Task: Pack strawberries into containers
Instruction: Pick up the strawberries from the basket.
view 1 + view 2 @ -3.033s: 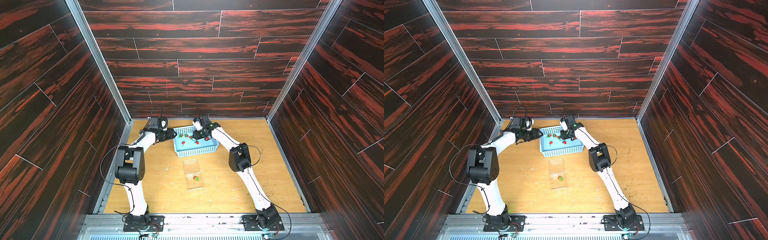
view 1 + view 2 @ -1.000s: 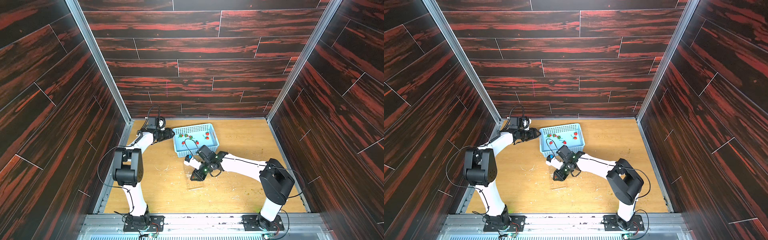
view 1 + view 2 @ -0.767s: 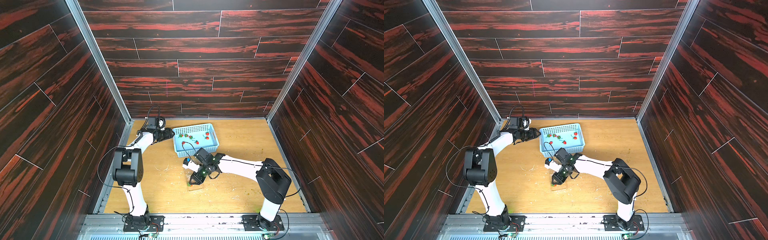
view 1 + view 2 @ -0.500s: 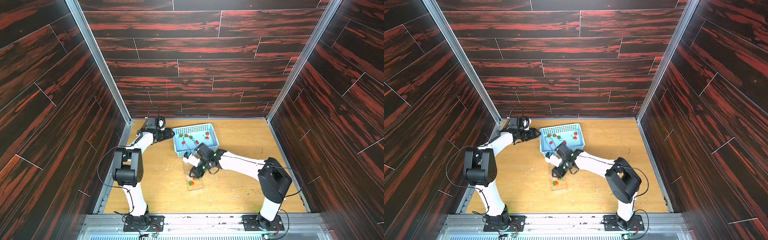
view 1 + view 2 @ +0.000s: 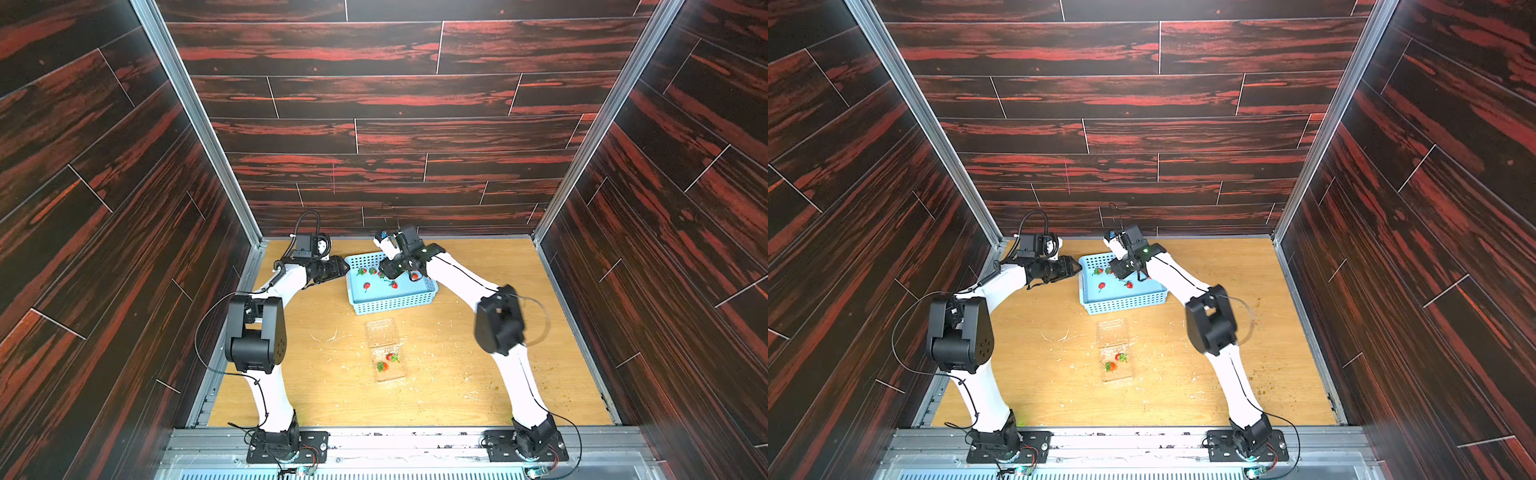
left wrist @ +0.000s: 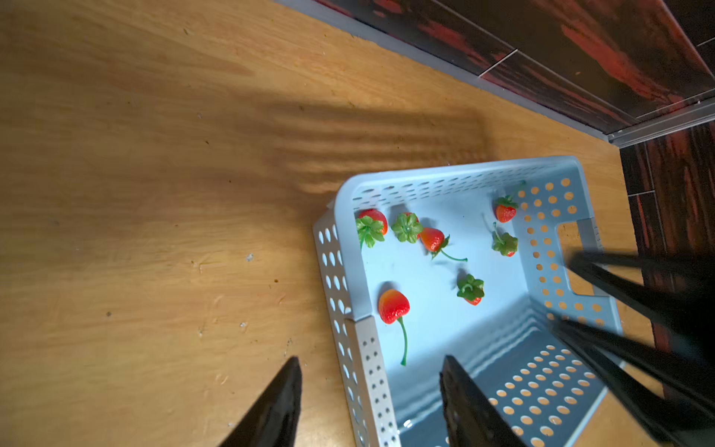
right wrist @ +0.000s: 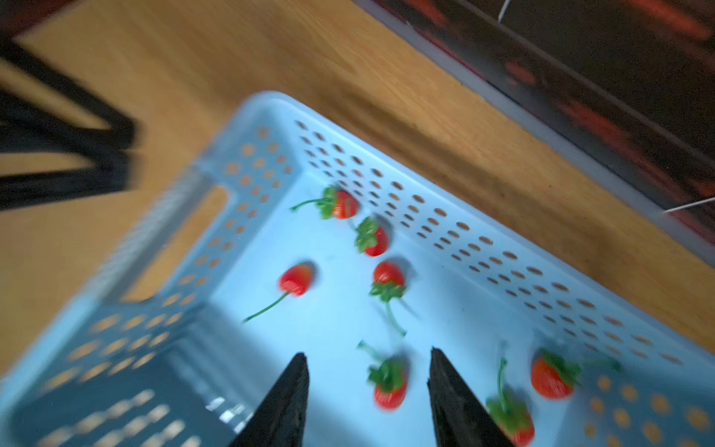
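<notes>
Several strawberries [image 6: 394, 305] lie in the light blue basket [image 5: 395, 306] at the back of the table. The clear container [image 5: 384, 368] lies open in front of the basket, and it shows in both top views with two strawberries [image 5: 1121, 356] inside. My right gripper [image 7: 367, 371] hangs open over the basket floor, with one loose strawberry [image 7: 389, 383] lying below, between its fingers. My left gripper [image 6: 369, 387] is open at the basket's left end. It straddles the basket's side wall [image 6: 367, 371], one finger outside and one inside, apart from it.
The container's lid [image 5: 380, 330] lies flat towards the basket. White scuffs [image 5: 328, 336] and dark crumbs [image 5: 494, 387] mark the wooden floor. Dark wood walls and metal rails [image 5: 253, 266] close in the left, right and back.
My right arm has swung from the container back over the basket and its jaws have opened. A second strawberry now lies in the container. The left arm has not moved.
</notes>
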Controlling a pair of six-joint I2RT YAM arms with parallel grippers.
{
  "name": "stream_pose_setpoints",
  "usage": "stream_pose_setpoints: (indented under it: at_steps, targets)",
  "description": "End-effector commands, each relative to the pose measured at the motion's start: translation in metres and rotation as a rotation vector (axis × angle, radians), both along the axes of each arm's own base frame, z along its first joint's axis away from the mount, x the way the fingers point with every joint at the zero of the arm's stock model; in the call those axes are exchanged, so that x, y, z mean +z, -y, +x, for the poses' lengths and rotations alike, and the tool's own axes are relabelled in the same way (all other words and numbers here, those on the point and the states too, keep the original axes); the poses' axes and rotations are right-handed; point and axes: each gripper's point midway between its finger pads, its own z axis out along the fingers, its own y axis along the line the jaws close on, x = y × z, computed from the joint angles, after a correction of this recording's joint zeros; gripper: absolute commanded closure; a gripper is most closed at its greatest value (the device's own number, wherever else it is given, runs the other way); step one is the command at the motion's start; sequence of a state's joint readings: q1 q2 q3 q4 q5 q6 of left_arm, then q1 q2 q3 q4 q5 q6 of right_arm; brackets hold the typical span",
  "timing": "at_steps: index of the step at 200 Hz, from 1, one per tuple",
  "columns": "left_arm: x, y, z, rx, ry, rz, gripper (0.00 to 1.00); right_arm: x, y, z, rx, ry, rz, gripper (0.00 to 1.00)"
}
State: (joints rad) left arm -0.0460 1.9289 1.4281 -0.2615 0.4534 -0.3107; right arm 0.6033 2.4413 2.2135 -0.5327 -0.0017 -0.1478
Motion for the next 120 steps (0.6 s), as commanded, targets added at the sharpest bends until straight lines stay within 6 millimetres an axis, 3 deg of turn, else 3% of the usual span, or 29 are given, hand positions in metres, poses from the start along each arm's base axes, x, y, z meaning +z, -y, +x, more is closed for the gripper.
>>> stream_pose_setpoints:
  at_steps: [1, 53, 120]
  targets:
    - [0.024, -0.002, -0.005, -0.004, 0.041, -0.001, 0.41, -0.037, 0.007, 0.004, 0.008, -0.074, -0.049, 0.46]
    - [0.017, -0.001, -0.003, -0.006, 0.021, -0.002, 0.41, -0.062, -0.011, 0.022, 0.021, -0.092, 0.017, 0.37]
    - [0.016, -0.002, -0.003, -0.012, 0.015, 0.007, 0.41, -0.082, -0.016, 0.014, 0.03, -0.189, 0.067, 0.35]
